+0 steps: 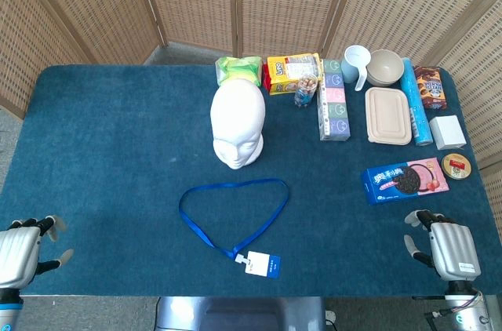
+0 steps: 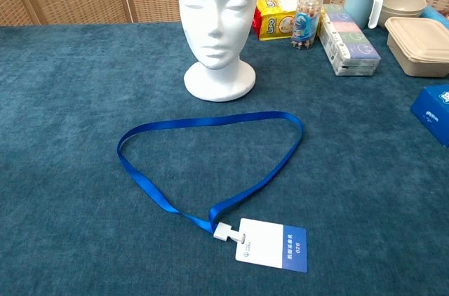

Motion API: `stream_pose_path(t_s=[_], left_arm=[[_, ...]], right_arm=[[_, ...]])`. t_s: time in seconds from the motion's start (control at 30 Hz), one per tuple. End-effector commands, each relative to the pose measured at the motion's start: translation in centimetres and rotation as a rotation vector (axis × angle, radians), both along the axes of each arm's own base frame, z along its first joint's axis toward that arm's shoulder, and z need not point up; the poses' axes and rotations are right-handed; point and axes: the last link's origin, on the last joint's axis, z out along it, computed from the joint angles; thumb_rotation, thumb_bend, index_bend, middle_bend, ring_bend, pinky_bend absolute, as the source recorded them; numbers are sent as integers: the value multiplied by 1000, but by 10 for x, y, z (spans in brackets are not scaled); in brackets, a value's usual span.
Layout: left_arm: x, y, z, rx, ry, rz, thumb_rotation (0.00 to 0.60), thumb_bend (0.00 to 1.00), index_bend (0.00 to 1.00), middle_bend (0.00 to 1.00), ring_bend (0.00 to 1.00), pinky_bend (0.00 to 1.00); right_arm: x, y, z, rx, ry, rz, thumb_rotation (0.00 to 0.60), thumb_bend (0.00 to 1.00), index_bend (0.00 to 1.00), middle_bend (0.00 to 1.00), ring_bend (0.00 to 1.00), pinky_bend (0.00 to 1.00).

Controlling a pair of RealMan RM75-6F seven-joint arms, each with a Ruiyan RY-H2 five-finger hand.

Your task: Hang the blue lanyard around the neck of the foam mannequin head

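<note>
The white foam mannequin head stands upright mid-table, facing me. In front of it the blue lanyard lies flat in an open loop on the blue cloth, its white-and-blue badge at the near end. My left hand hovers at the near left table edge, fingers apart, holding nothing. My right hand hovers at the near right edge, also holding nothing with fingers apart. Both are far from the lanyard. Neither hand shows in the chest view.
Behind and right of the head stand a green packet, a yellow box, a small jar, a long carton, a cup, a bowl, a lidded tub, a blue tube and a cookie box.
</note>
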Motion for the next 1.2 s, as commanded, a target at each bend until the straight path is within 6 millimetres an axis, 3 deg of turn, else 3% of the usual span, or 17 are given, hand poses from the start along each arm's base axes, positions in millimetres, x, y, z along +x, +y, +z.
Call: stream_pose_path(t_s=[0.03, 0.3, 0.5, 0.93, 1.2], left_arm=[[0, 1, -1, -4, -2, -1, 583, 134, 462, 567, 470, 384], [4, 3, 1, 7, 1, -14, 582, 133, 462, 567, 469, 384], [3, 7, 3, 9, 5, -12, 585, 133, 462, 567, 470, 384], [1, 27, -6, -22, 0, -22, 581, 133, 462, 567, 470, 384], [-2, 44, -14, -41, -7, -20, 582, 134, 462, 567, 469, 385]], right_arm=[[0, 0, -1, 1, -1, -3, 600, 368, 427, 477, 499, 487], [-2, 0, -1, 7, -3, -7, 600, 368, 428, 478, 499, 488], [2, -11, -1, 0, -19, -1, 600, 368, 428, 479, 500, 497], [39, -77, -22, 21, -35, 59, 598, 369, 427, 503, 521, 514], [70, -101, -54, 43, 11, -49, 600, 366, 423, 565, 660, 743]])
